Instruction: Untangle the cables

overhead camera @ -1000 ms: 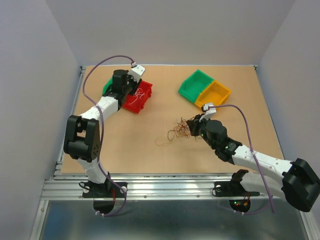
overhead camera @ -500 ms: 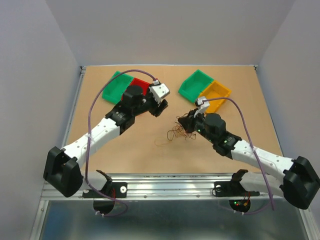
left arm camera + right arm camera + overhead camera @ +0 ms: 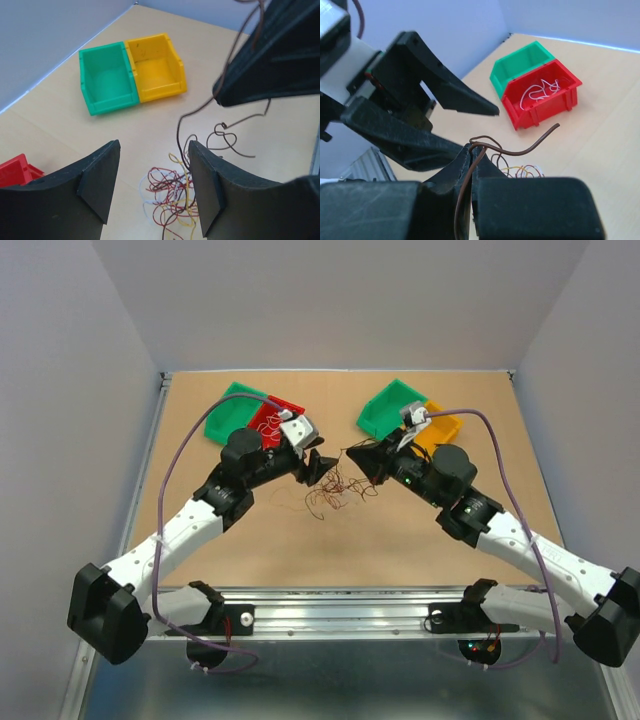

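The cables (image 3: 335, 490) lie as a small tangle of red, yellow, whitish and brown wires in the middle of the table. One brown cable (image 3: 520, 150) rises out of it, and my right gripper (image 3: 473, 149) is shut on that strand well above the table. In the top view the right gripper (image 3: 354, 453) points left, facing my left gripper (image 3: 321, 466). The left gripper (image 3: 155, 185) stands open well above the tangle (image 3: 170, 195), nothing between its fingers. The brown cable (image 3: 200, 107) hangs from the right gripper's tip (image 3: 222, 97), close to the left gripper's right finger.
A green bin (image 3: 230, 412) and a red bin (image 3: 276, 420) stand at the back left; the red bin (image 3: 542, 97) holds a white wire. A second green bin (image 3: 392, 407) and a yellow bin (image 3: 441, 427) stand at the back right.
My left arm swung from the red bin to the table's middle and its jaws opened wider. My right gripper carried the brown strand up and back-left, dragging the tangle along.
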`<state>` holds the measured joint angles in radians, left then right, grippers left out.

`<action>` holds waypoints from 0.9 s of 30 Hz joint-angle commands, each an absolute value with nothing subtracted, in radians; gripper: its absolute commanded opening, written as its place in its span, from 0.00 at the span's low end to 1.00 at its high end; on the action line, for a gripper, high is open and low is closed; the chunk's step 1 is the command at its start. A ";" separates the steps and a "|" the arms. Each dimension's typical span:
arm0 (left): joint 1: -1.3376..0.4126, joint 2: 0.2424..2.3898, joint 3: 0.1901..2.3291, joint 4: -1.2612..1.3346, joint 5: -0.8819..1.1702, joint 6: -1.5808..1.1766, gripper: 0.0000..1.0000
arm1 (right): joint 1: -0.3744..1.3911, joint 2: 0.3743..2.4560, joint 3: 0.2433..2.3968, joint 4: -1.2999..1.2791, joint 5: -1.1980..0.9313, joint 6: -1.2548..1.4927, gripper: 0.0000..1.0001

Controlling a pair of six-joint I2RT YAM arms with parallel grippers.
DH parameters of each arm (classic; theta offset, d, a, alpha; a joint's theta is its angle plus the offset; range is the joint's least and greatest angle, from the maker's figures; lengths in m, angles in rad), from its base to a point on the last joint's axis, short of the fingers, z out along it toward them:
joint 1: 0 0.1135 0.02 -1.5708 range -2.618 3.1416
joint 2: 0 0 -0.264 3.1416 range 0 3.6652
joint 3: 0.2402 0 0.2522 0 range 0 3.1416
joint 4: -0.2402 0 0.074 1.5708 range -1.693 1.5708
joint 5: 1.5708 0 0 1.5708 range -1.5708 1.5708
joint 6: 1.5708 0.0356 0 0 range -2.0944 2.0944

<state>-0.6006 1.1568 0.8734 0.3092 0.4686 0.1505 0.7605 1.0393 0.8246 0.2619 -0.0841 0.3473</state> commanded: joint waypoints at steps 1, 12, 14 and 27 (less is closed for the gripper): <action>-0.606 1.101 0.816 0.452 0.564 0.137 0.68 | 0.761 1.026 0.917 0.258 -0.169 0.359 0.00; -0.623 1.149 0.837 0.477 0.615 0.143 0.64 | 0.761 1.057 0.977 0.259 -0.285 0.387 0.01; -0.629 1.173 0.860 0.479 0.620 0.138 0.62 | 0.761 1.058 0.985 0.259 -0.307 0.388 0.00; -0.649 1.121 0.845 0.422 0.555 0.131 0.00 | 0.761 0.985 0.734 0.297 -0.034 0.347 0.15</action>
